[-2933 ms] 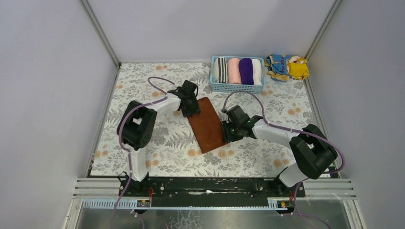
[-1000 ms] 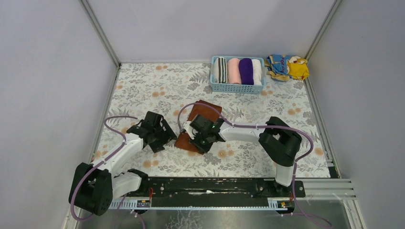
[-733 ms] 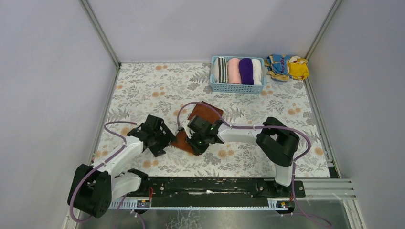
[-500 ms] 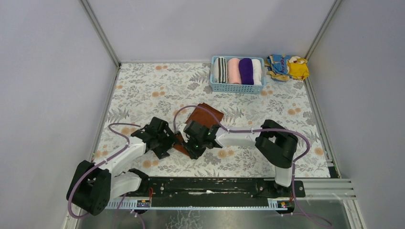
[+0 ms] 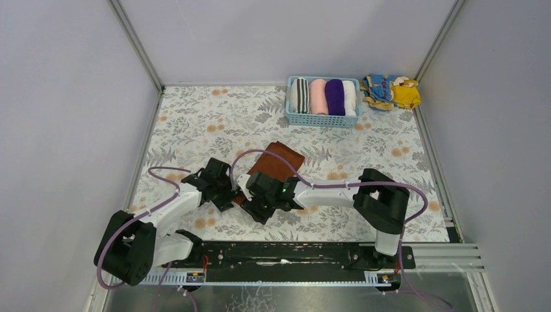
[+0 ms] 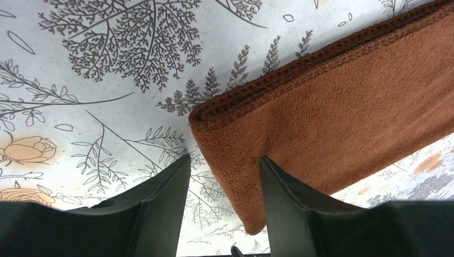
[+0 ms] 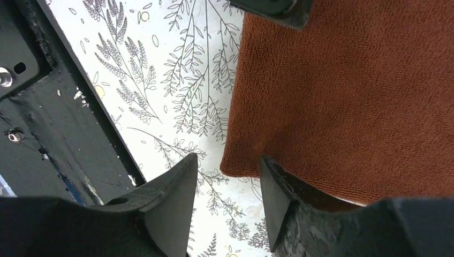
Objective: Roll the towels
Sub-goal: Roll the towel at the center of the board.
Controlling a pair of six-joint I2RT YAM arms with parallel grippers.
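Observation:
The rust-brown towel [image 5: 278,162] lies as a folded strip on the flowered table, running from mid-table toward the near left. My left gripper [image 5: 229,194] is open at its near-left corner. In the left wrist view the towel [image 6: 332,118] has its corner hanging between the open gripper's [image 6: 225,159] fingers. My right gripper [image 5: 255,204] is open at the near end. In the right wrist view the towel's [image 7: 342,96] corner sits between that gripper's [image 7: 228,157] fingers. The deep purple towel [image 5: 334,96] lies rolled in the basket.
A blue basket [image 5: 323,119] at the back holds striped, pink, purple and white rolls. The yellow-and-blue cloth [image 5: 392,91] lies to its right. The black base rail [image 5: 292,251] runs along the near edge and shows in the right wrist view [image 7: 32,69].
The towel has been dragged toward the near left and looks about as long as at first. Over the last second both grippers closed in on its near end, the left moving right, the right moving left.

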